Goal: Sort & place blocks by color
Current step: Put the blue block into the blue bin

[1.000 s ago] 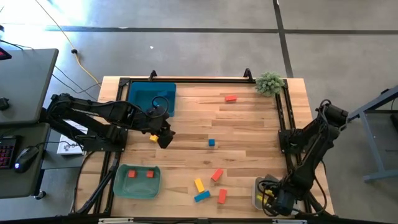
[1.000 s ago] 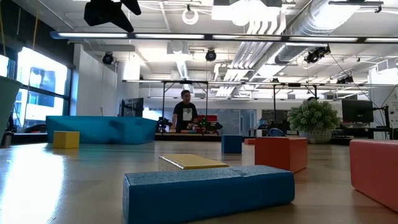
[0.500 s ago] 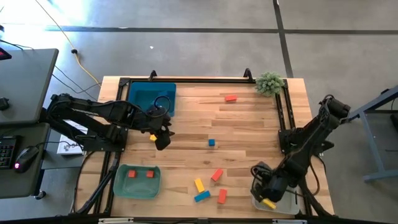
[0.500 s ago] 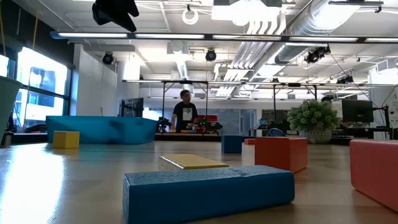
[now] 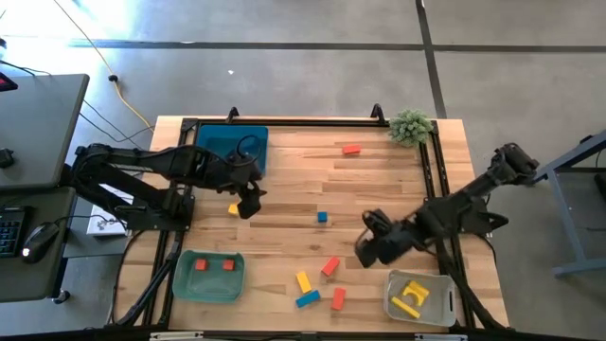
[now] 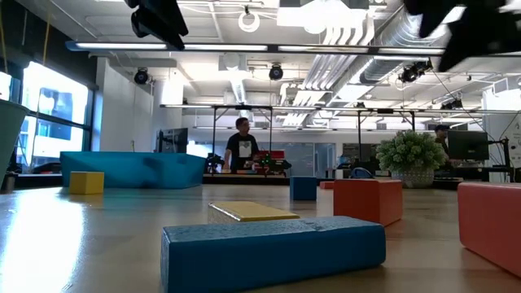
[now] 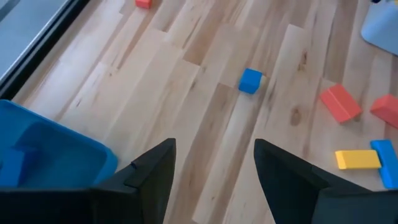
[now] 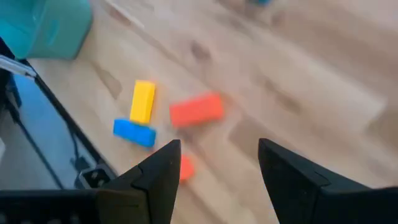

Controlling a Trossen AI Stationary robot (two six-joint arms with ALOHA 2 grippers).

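Note:
Loose blocks lie flat on the wooden table: a red one [image 5: 351, 149] near the far edge, a blue cube [image 5: 322, 217] mid-table, a yellow cube [image 5: 233, 208], and a near cluster of a red bar [image 5: 329, 266], yellow bar [image 5: 303, 281], blue bar [image 5: 307, 298] and red block [image 5: 338, 298]. My left gripper [image 5: 248, 203] [image 7: 214, 144] is open and empty above the yellow cube, by the blue bin's near corner. My right gripper [image 5: 367, 249] [image 8: 219, 144] is open and empty, in the air just right of the near cluster.
The blue bin [image 5: 232, 150] at far left holds a blue block [image 7: 12, 165]. Two red blocks sit in the green bin [image 5: 209, 277] at near left, and yellow pieces in the clear bin [image 5: 421, 296] at near right. A small plant [image 5: 411, 125] stands at the far right corner.
My right gripper has left the clear bin at the near right corner and swung toward the table's left and far side, ending beside the near cluster; yellow pieces now show uncovered in that bin. My left gripper has drifted slightly toward the far edge.

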